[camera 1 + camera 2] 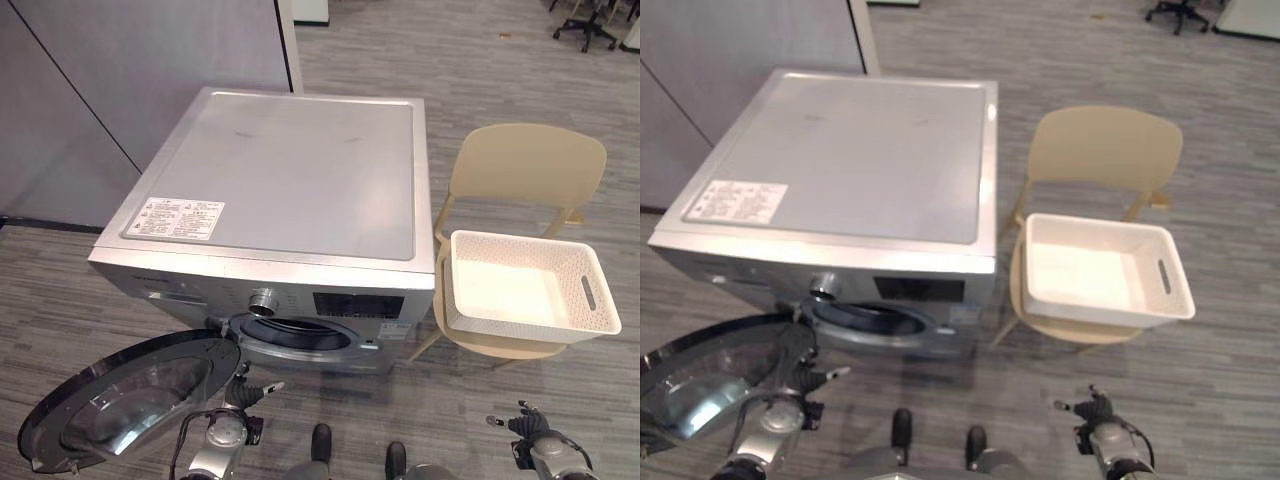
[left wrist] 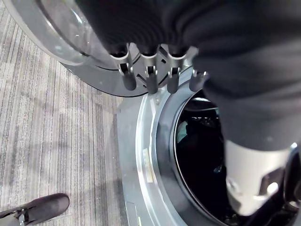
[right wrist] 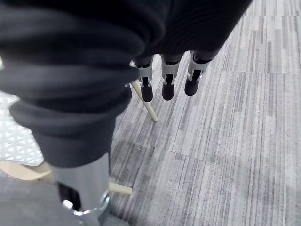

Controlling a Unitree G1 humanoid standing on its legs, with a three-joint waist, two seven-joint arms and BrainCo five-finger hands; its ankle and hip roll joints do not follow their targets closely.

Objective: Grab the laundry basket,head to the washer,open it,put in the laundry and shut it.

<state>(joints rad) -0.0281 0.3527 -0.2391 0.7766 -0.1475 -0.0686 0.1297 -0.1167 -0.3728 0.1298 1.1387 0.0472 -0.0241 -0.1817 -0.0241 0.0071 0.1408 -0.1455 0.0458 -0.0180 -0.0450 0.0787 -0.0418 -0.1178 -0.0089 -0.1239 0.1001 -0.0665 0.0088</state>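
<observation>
Basket: from the left eye view I count one white basket [image 1: 530, 288], looking empty, sitting on the seat of one beige chair [image 1: 528, 165] just right of the washer.
Washer: one silver washer [image 1: 285, 175] with its round door [image 1: 130, 397] swung wide to my left; the drum mouth [image 1: 297, 334] stands uncovered.
Left hand, head view: I see my left hand [image 1: 247, 392] low in front of the washer, just beside the door's rim, fingers straight and released.
Right hand, head view: my right hand [image 1: 522, 421] hangs low over the floor, below the basket and well apart from it, fingers relaxed.
Room: bare grey floor [image 1: 60, 300] lies in front of the washer and chair; a grey wall panel [image 1: 120, 70] stands behind the washer's left side.
Right eye view: same layout; the basket [image 1: 1105, 272] fills the chair seat, its rim near the washer's side.
Left wrist view: my fingers [image 2: 150, 80] hang loose, grasping nothing, between the door glass [image 2: 66, 33] and the dark drum [image 2: 202, 155]; I cannot tell what lies inside.
Right wrist view: my fingers [image 3: 168, 80] dangle unclenched above the floor; a chair leg [image 3: 146, 103] and the basket's lattice wall [image 3: 14, 136] sit close by.
</observation>
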